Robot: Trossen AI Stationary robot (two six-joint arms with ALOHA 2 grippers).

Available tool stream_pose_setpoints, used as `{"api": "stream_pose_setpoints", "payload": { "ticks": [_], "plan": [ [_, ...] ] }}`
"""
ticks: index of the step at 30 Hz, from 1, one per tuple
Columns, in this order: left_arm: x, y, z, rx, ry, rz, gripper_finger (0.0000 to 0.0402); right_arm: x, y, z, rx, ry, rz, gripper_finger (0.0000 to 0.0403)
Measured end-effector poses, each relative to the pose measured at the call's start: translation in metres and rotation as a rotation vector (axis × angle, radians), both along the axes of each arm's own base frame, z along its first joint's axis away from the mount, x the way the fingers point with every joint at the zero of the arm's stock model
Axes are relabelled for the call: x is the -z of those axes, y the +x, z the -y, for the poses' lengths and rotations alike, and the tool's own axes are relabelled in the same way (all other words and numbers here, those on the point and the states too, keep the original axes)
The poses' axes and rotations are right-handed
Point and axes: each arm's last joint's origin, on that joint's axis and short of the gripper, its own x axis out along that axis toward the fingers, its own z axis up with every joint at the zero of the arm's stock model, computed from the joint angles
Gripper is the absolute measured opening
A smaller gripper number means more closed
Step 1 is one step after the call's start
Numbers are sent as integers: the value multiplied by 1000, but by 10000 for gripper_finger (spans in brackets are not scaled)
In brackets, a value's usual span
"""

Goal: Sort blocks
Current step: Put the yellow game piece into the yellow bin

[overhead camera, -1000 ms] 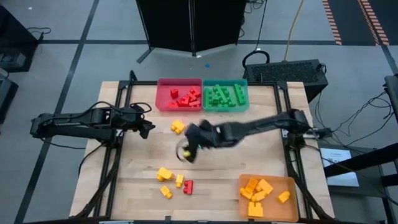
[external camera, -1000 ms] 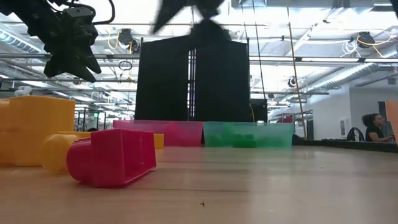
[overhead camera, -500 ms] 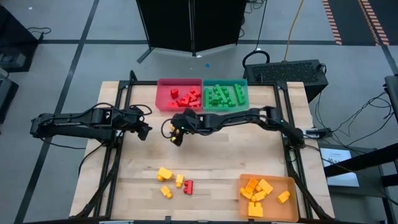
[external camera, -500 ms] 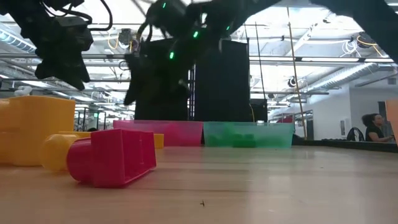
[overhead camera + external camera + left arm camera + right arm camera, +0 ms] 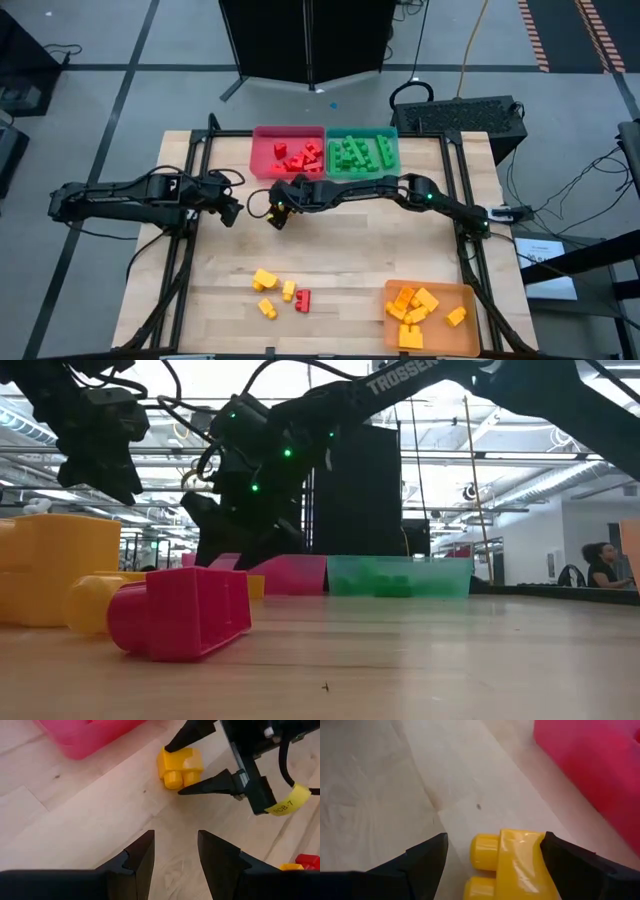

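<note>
Your right gripper [image 5: 279, 212] has its fingers spread wide around a yellow block [image 5: 179, 766] just in front of the red tray [image 5: 289, 152]. The fingers [image 5: 427, 855] flank the block on both sides; whether they touch it, you cannot tell. Your left gripper [image 5: 236, 207] hangs close by on the left with its fingers partly open, holding nothing.

The red tray holds red blocks [image 5: 298, 157], the green tray [image 5: 362, 153] green blocks [image 5: 361, 154], and the orange tray [image 5: 431, 316] at the front right yellow blocks [image 5: 415, 305]. A loose cluster [image 5: 279, 293] of yellow blocks and one red block lies on the table [image 5: 360, 265] at front centre.

A second ago your right gripper was near the table's middle; it has since swung back toward the red tray and come down over this block. The left arm has barely shifted.
</note>
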Motion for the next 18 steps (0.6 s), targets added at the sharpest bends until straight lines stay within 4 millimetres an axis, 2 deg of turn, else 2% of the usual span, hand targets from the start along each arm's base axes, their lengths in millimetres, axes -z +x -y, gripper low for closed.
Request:
{"api": "stream_pose_setpoints", "payload": {
  "ticks": [6,11,15,18],
  "plan": [
    [0,0,0,7,5,-3,153,11,-6,4,46,34,-74,305],
    [0,0,0,7,6,-3,153,9,-9,7,51,-41,-107,304],
    [0,0,0,11,1,-2,153,-7,-7,5,51,-95,-104,304],
    [0,0,1,26,-4,-5,153,-24,-5,0,6,-203,-150,304]
  ]
}}
